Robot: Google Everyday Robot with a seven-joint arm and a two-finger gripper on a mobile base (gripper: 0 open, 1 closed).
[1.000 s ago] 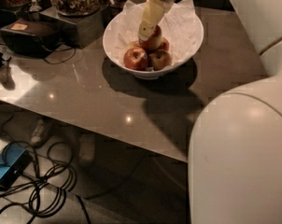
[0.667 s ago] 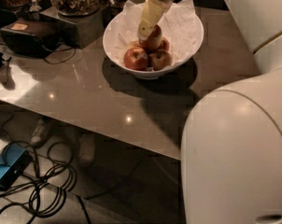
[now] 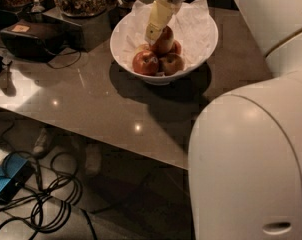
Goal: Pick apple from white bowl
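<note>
Red apple [image 3: 165, 40] sat uppermost in the white bowl [image 3: 158, 79], raised above four other apples: two in front [image 3: 145, 62] [image 3: 172, 63], one at right [image 3: 177, 47] and one partly hidden at left. The gripper [image 3: 157, 34] reached down from the top edge and was not yet closed about the apple (only the near pale finger [image 3: 156, 19] showed, laid against the fruit's left flank). Crinkled white paper [image 3: 197, 21] lined the bowl. The bowl stood on a glossy grey-brown table [image 3: 91, 99], with a black device [image 3: 28, 34] to its left. Cables [image 3: 46, 204] lay on the floor below. The robot's white body [image 3: 251, 159] filled the lower right.
</note>
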